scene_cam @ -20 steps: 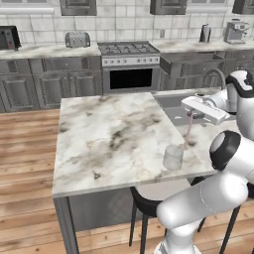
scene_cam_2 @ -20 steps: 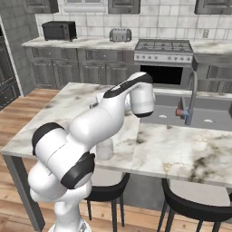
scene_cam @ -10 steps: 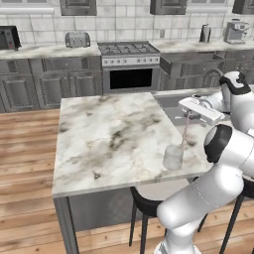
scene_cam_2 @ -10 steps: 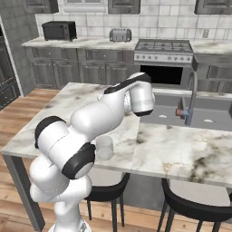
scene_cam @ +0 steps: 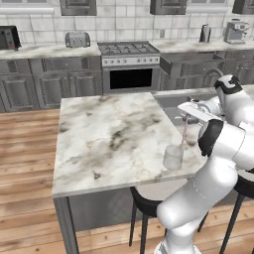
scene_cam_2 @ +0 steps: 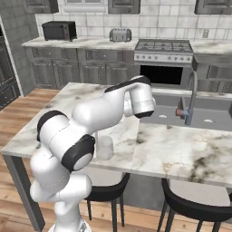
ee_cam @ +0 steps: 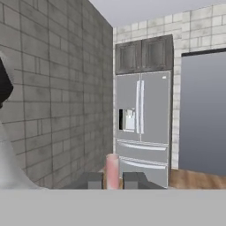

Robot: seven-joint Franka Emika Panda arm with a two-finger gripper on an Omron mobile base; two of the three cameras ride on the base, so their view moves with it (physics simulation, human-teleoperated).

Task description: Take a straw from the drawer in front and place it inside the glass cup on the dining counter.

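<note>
One second back, carried the straw [scene_cam: 184, 133] a little farther right and higher over the dining counter [scene_cam: 109, 139]. Now shifted slightly left and lowered, with the elbow swung more in front of the sink side. Holds the gripper [scene_cam: 186, 115] narrow, pinched on the upper end of the straw; in the hand view, clamps the pinkish stick [ee_cam: 112, 165] between the two dark finger tips [ee_cam: 93, 180].

Hangs the straw almost upright, a bit tilted, with the lower end just above the rim of the glass cup [scene_cam: 173, 157]; cannot tell whether already inside or only over it. Finds the glass cup unchanged in place, standing upright near the front edge of the marble top, close to the corner where the sink basin [scene_cam_2: 181, 115] begins.

Around: faucet [scene_cam_2: 189, 102] at the near edge of the basin, well apart from the cup. Black round stool [scene_cam_2: 106, 190] under the counter edge, a second stool [scene_cam_2: 195, 208] to its right. At the far wall, stove with oven [scene_cam: 130, 69], toaster [scene_cam: 77, 38] and microwave [scene_cam: 9, 37] on the worktop, and the drawer [scene_cam: 191, 59] pulled out beside the stove. Refrigerator [ee_cam: 143, 126] straight ahead in the hand view.

In the way: in the right base view, covers the gripper and the straw with the white forearm [scene_cam_2: 108, 106], and leaves the cup [scene_cam_2: 105, 147] in sight just beside the elbow joint.
</note>
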